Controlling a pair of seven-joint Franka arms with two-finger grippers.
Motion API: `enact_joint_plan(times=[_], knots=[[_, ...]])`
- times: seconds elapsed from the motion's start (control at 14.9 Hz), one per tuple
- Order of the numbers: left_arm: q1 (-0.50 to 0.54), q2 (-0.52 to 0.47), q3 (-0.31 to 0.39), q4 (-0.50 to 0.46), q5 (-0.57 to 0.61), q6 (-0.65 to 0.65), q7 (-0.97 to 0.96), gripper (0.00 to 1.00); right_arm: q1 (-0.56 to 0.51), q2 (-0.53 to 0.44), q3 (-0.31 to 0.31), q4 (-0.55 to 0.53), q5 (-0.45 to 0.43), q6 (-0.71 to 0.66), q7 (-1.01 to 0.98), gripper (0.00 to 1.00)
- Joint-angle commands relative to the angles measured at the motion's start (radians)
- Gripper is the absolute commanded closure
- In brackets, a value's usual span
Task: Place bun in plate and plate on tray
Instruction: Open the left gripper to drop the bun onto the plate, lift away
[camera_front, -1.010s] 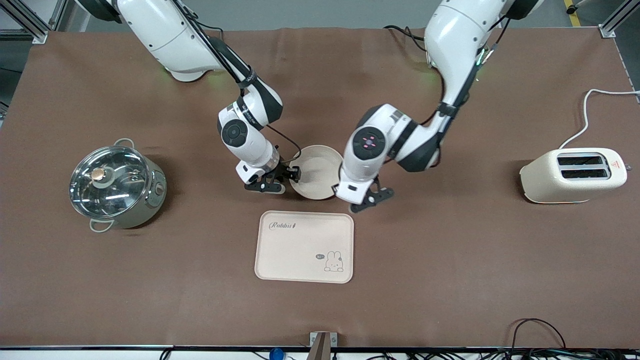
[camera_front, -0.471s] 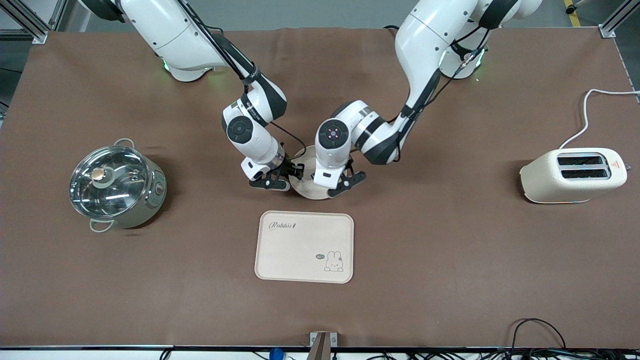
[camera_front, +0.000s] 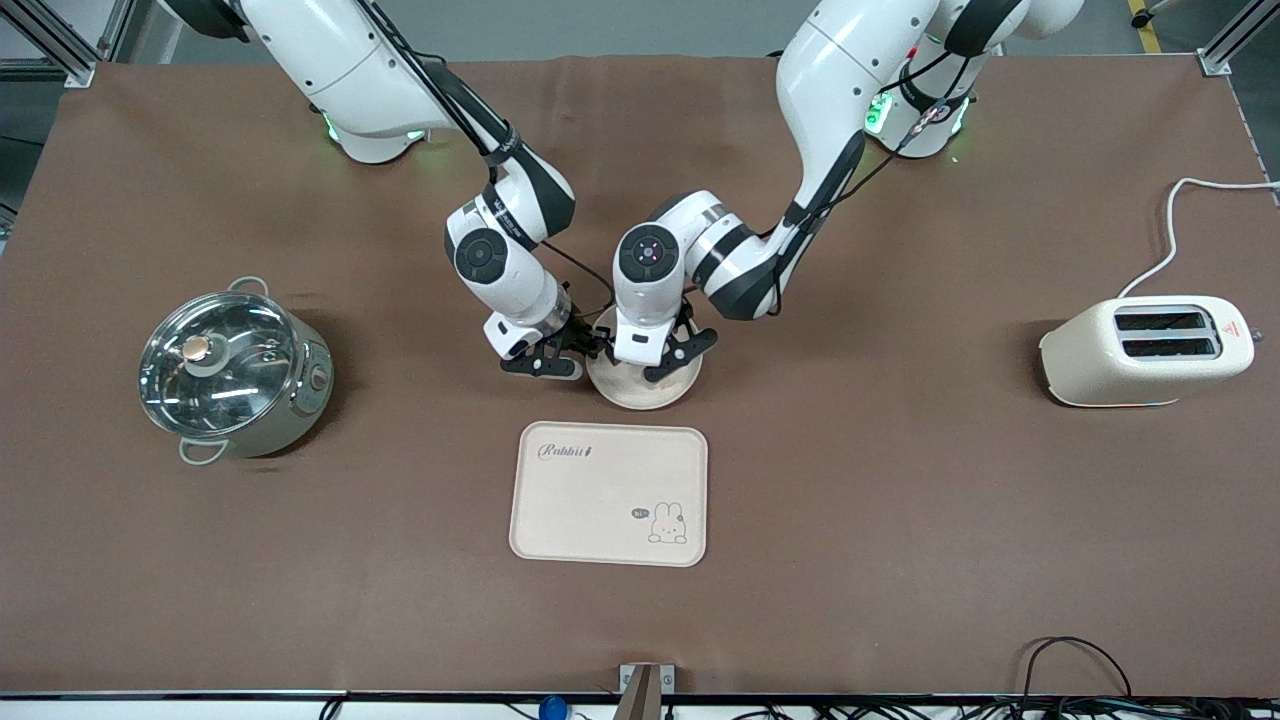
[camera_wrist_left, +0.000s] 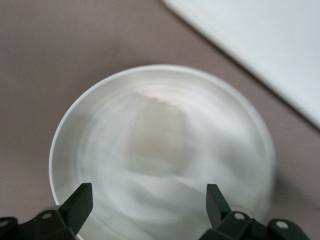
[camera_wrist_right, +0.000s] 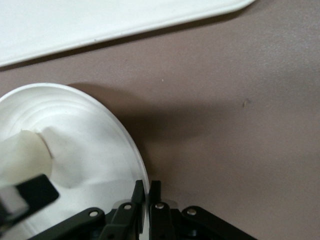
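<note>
Right now your right gripper has its jaws pinched on the thin raised rim of the round, smooth cream plate, farther from the front camera than the flat rectangular tray. Your left gripper hangs over the plate, jaws spread; the pale rounded bun lies in it.
</note>
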Motion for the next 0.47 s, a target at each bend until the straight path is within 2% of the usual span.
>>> enact_joint_plan(times=[0.0,0.2,0.4], knots=[[0.029,-0.087,0.016,0.026,-0.003,-0.088,0.004,0.0,0.003,-0.032,-0.007,-0.023,-0.008,-0.01,0.005,1.0],[0.133,-0.14,0.016,0.1,0.011,-0.172,0.031,0.0,0.003,-0.068,-0.002,-0.023,-0.008,-0.013,0.002,1.0],[0.236,-0.204,0.021,0.151,0.01,-0.282,0.183,0.0,-0.015,-0.068,-0.007,0.028,-0.007,-0.01,0.004,1.0]])
